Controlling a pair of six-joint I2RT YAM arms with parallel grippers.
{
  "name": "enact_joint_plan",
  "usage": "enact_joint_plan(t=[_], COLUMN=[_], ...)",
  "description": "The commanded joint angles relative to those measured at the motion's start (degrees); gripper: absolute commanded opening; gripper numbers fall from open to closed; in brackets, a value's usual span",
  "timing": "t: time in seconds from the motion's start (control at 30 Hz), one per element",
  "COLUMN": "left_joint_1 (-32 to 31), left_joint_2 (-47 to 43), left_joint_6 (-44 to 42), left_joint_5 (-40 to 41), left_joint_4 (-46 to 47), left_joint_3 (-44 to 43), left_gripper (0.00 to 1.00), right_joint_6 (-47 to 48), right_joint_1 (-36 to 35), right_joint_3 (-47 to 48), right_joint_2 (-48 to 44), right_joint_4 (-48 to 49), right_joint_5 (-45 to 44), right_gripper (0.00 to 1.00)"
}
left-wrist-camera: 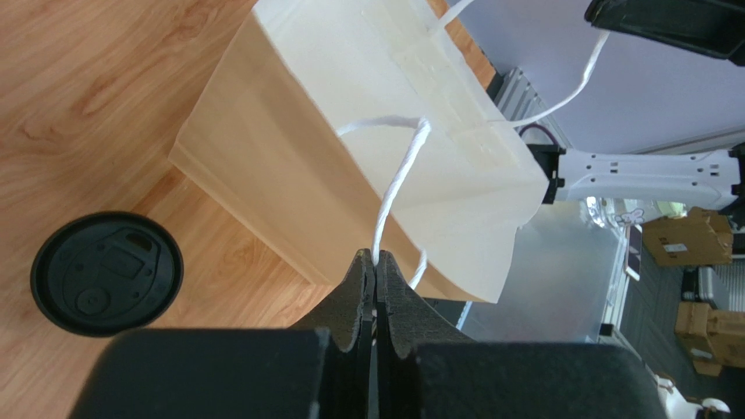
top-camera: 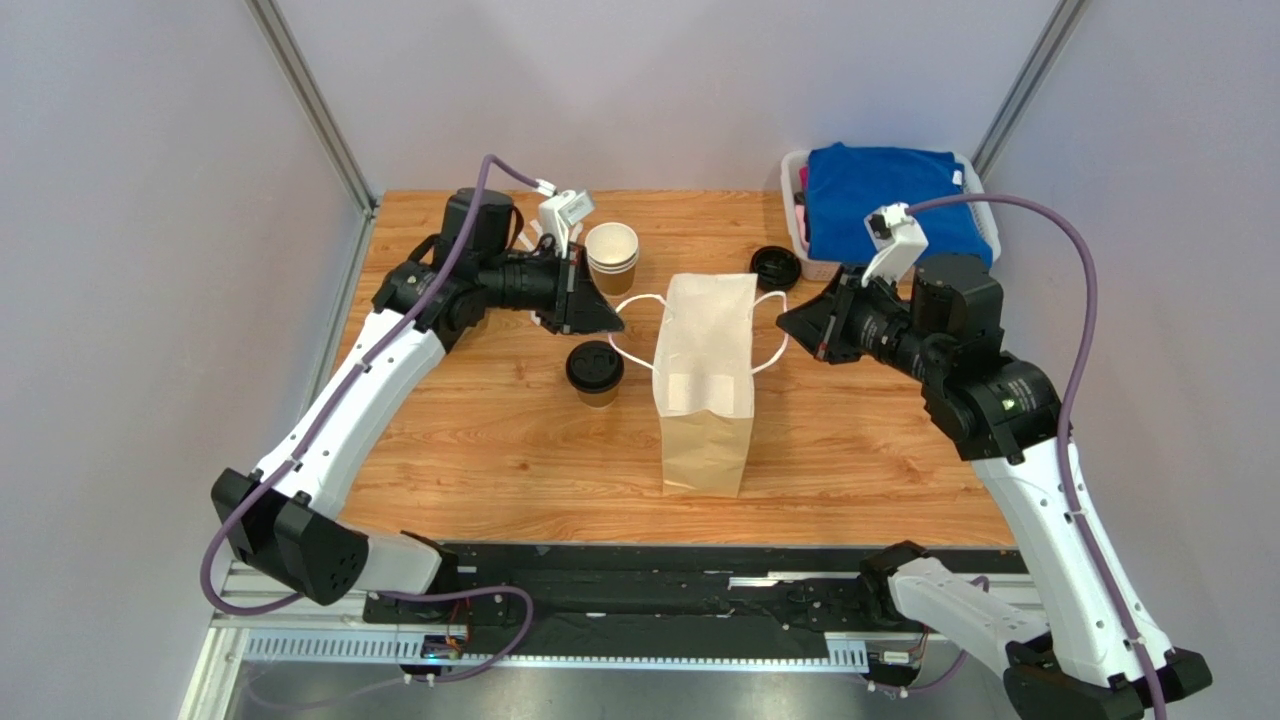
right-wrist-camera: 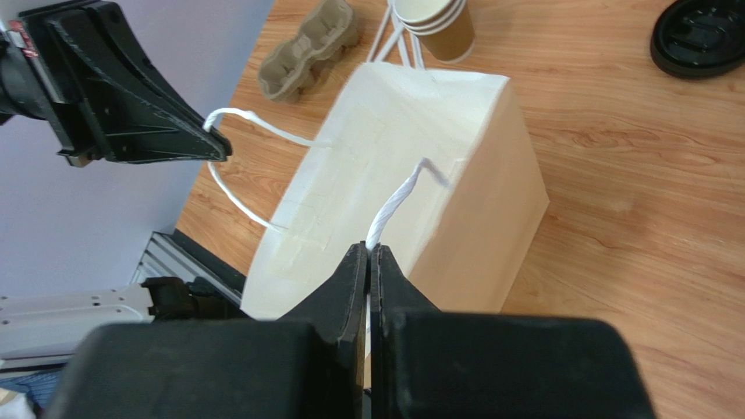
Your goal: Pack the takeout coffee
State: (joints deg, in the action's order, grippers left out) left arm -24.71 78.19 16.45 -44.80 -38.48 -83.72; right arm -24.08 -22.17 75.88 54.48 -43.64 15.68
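The takeout coffee [top-camera: 595,371], a small brown cup under a black lid [left-wrist-camera: 107,272], stands just left of the paper bag [top-camera: 706,383]. The bag stands upright in the middle of the table, its mouth open. My left gripper [top-camera: 616,318] is shut on the bag's left white cord handle [left-wrist-camera: 393,183], the cord pinched at the fingertips. My right gripper [top-camera: 784,321] is shut on the right cord handle [right-wrist-camera: 398,201] in the same way. The two grippers face each other across the bag's top. In the right wrist view the left gripper [right-wrist-camera: 223,150] shows holding its loop.
A stack of lidless brown cups [top-camera: 612,255] stands behind the bag on the left, and a loose black lid [top-camera: 775,266] lies behind it on the right. A cardboard cup carrier [right-wrist-camera: 308,48] lies near the cups. A bin with blue cloth [top-camera: 887,195] sits at the back right.
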Motion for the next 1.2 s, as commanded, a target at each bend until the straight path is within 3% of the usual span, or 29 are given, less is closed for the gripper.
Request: enact_joint_plan(t=[0.0,0.63,1.17], left_joint_1=[1.4,-1.3,-4.7], left_joint_2=[-1.6,8.4,15.8], left_joint_6=[-2.8,1.0,3.8], left_joint_5=[1.2,-2.0,-5.1], left_joint_4=[-1.4,4.5,7.9], left_joint_3=[3.6,9.2,9.5], left_gripper=[0.0,0.0,0.0], right_joint_6=[5.0,8.5,6.9], right_joint_1=[2.3,4.2,4.2], right_joint_3=[-3.4,-16.9,-21.5], right_joint_2=[-0.1,1.5,2.6], right_joint_4=[-2.7,1.5,5.1], right_joint_5=[-1.4,-0.2,3.1], right_gripper=[0.0,0.0,0.0])
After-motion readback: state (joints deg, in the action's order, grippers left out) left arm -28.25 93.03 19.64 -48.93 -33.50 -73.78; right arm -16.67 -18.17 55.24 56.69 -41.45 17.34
